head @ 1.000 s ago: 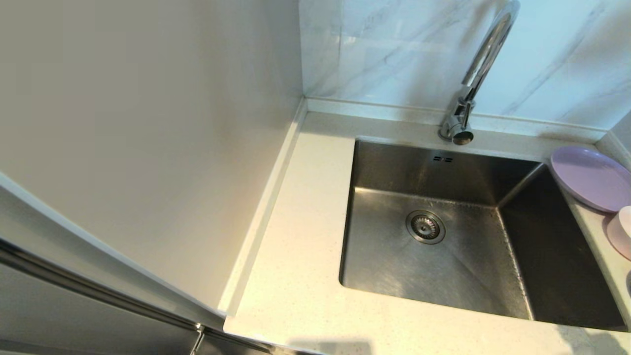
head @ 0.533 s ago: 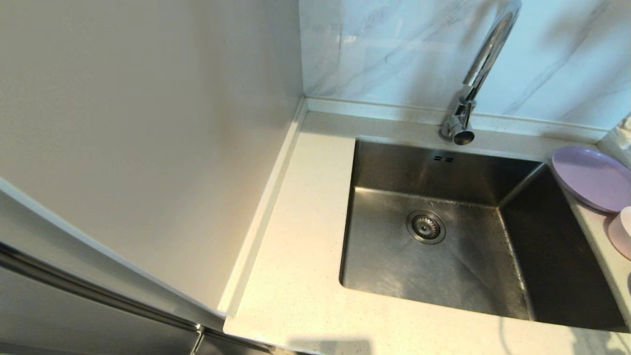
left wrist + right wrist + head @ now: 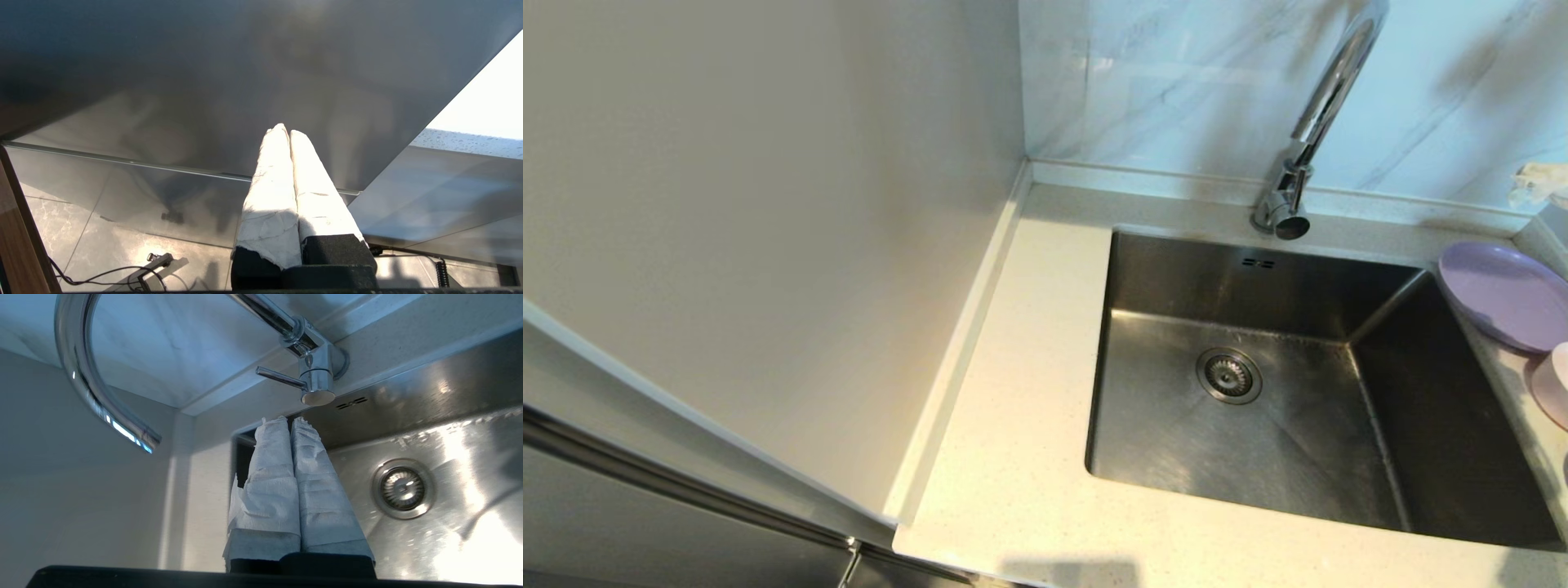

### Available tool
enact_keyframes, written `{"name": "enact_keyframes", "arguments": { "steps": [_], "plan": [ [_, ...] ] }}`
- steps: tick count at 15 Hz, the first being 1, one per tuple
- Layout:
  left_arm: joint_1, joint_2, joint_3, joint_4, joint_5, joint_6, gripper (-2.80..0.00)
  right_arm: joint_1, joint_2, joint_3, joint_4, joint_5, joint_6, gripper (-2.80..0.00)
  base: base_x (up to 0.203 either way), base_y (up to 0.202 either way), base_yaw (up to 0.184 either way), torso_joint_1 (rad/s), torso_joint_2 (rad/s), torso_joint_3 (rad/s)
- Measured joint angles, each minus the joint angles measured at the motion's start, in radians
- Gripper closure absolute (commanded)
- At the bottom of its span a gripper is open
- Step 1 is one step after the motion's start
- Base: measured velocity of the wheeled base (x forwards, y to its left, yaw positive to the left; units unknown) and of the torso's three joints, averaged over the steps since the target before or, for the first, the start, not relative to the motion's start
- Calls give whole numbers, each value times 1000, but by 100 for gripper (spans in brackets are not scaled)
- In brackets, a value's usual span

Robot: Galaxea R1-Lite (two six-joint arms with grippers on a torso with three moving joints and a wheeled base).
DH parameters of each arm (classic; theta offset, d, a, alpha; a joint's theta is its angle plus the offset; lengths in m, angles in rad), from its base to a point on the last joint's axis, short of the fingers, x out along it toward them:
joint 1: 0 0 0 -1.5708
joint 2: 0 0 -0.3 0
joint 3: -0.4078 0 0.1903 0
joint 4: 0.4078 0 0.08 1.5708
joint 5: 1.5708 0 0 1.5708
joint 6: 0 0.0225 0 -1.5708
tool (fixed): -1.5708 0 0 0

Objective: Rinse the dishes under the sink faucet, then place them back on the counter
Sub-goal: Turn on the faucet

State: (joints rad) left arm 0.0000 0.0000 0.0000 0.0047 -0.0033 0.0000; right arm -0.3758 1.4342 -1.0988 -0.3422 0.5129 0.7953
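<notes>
1. The plate lies flat on the table at the far right corner of the sink; its near edge hangs a little over the sink rim.
2. The cup stands just beside the plate, on its near side, cut by the picture edge. I see no bowl.
3. The faucet rises at the far side of the sink, and no water runs.
4. The right claw has its wrapped fingers pressed together and holds nothing. It hangs over the right side and points left across the sink, toward the faucet base.
5. In the head view its tip shows at the far right edge, just beyond the plate.
6. I judge the plate lies below and a little nearer than this claw, so the right arm is the closer one.
7. The left claw is parked in front of the grey panel left of the table, fingers together and empty.
</notes>
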Motion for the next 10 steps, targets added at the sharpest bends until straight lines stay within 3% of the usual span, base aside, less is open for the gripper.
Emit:
{"name": "enact_keyframes", "arguments": {
  "steps": [2,5,8,10],
  "plan": [
    [0,0,0,0,0,0,0,-64,79,-38,-51,133,78,0,0,0,0,0,0,0],
    [0,0,0,0,0,0,0,-101,210,-54,-266,294,148,0,0,0,0,0,0,0],
    [0,0,0,0,0,0,0,-96,330,-59,-532,398,243,0,0,0,0,0,0,0],
    [0,0,0,0,0,0,0,-70,411,-75,-695,408,285,0,0,0,0,0,0,0]
  ]
}}
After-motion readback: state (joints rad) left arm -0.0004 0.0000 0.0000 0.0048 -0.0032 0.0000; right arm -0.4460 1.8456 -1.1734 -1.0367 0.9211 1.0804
